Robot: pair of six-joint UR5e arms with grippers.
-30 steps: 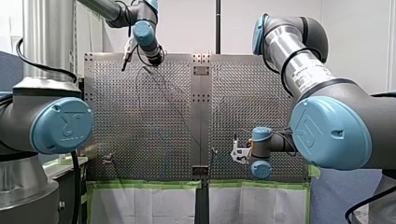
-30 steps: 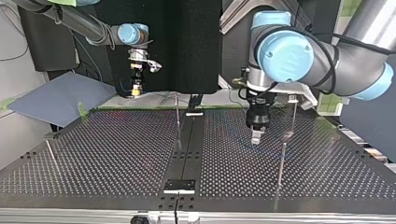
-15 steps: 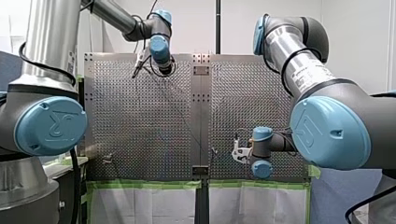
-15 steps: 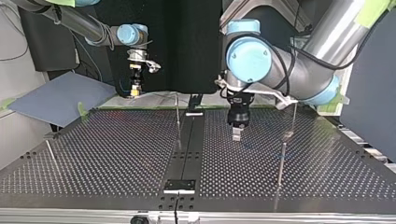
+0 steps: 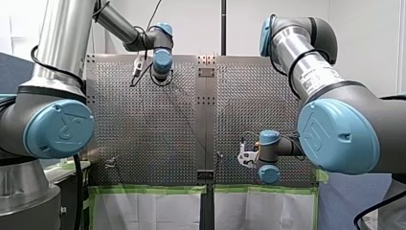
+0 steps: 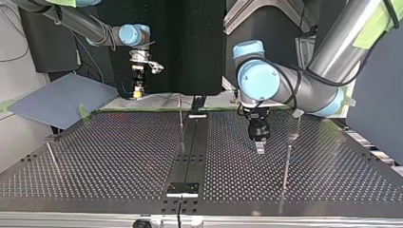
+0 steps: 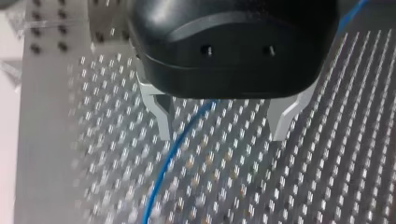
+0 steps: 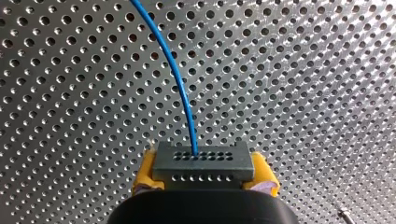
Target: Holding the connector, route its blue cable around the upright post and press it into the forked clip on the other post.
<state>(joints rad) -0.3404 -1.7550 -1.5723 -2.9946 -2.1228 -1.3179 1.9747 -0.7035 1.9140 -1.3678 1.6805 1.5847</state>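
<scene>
Clamping connector [image 8: 203, 167], right fingers [image 8: 144, 179]; left fingers [image 7: 161, 119] apart, blue cable [image 7: 168, 156] between.

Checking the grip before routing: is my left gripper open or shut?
Open: in the left wrist view the left gripper shows its fingers apart, the cable passing between them.

Both my left arm [image 5: 64, 43] and my right arm [image 5: 306, 57] were brushed silver tubes with grey joints and round pale-blue caps [image 5: 60, 128] bearing a raised logo, with a printed label [image 5: 313, 79] on the right tube and a black cable [image 5: 76, 191] down by the left base. The left gripper [image 7: 222, 135] was a glossy black body with two small holes [image 7: 208, 49] and pale metal fingers [image 7: 161, 116]; the right gripper [image 8: 203, 175] showed yellow pads [image 8: 144, 176].
</scene>
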